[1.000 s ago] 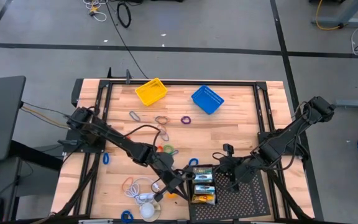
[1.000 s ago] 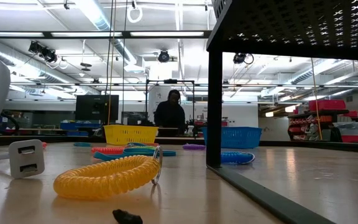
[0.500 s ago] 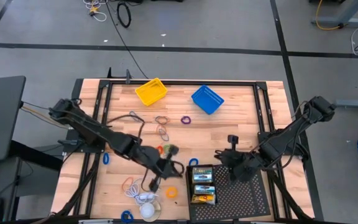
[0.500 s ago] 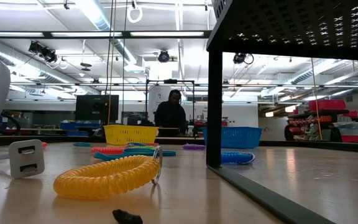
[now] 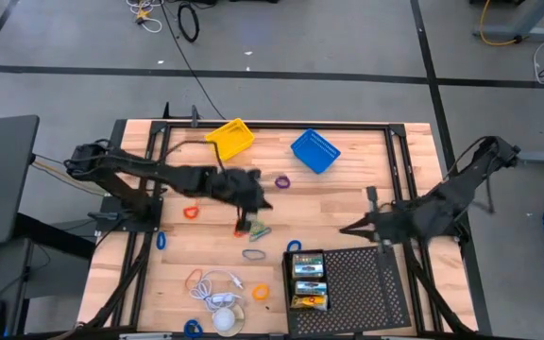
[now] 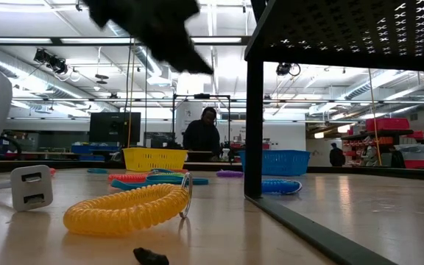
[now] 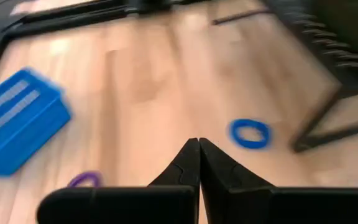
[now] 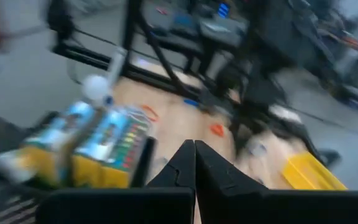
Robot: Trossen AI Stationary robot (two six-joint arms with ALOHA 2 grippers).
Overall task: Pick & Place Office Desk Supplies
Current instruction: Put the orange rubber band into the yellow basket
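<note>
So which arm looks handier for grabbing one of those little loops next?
Probably the left: its pincer hovers among the loops mid-table, while the right pincer sits beside the black tray.

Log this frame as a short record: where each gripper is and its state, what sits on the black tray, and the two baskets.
left gripper: shut, over the table's middle, above coloured loops
right gripper: shut, just beyond the tray's far edge
black tray: three crayon boxes along its left side
yellow basket: far side of the table
blue basket: right of the yellow one

Three crayon boxes (image 5: 309,281), two baskets (image 5: 229,138)
</note>
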